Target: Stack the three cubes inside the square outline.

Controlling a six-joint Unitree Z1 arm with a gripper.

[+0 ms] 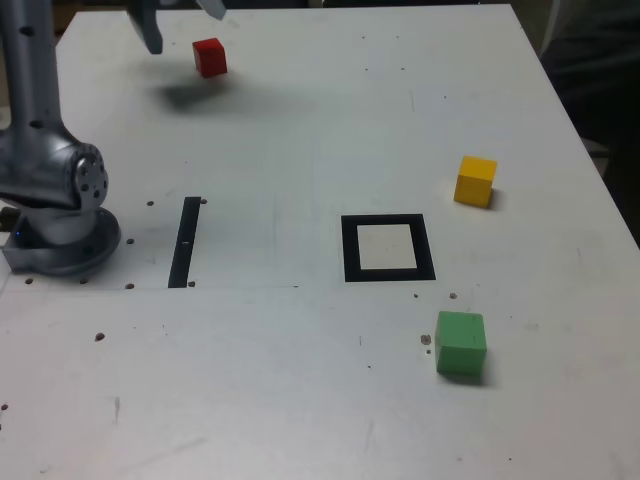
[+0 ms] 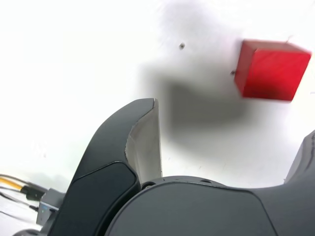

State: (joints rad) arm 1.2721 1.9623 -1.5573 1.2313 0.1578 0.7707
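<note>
Table [image 1: 300, 150]: flat, pale grey-white, matt, lightly scuffed, dotted with small dark screw holes. A thin straight black strip [image 1: 185, 242] lies on it near the arm's base [image 1: 60, 215], which is a rounded cylinder of brushed silvery metal on a round foot.

Square outline [image 1: 388, 248]: thick black frame, flat like tape, with a pale off-white centre. Nothing rests in it.

Three cubes, all solid-coloured, matt, with crisp edges, each sitting alone on the table and well apart from the others:
- red cube [image 1: 210, 57] at the far side, toward the exterior view's left; in the wrist view [image 2: 271, 69] its faces look smooth and evenly painted, slightly blurred
- yellow cube [image 1: 475, 181] beyond the outline, toward the exterior view's right
- green cube [image 1: 461, 344] on the near side of the outline, just to its right in the exterior view

None is stacked; none is inside the outline.

Gripper [image 1: 180, 15]: only its lower parts show at the top edge of the exterior view, a dark grey-blue finger [image 1: 150, 28] on one side and a paler tip on the other, above the table with a soft shadow beneath, the red cube close by. In the wrist view the fingers [image 2: 120, 162] are dark, smooth, curved plastic shells, one with a pale flat inner pad. Jaws spread wide, released, nothing between them; the red cube lies on the table beyond the tips, clear of both
</note>
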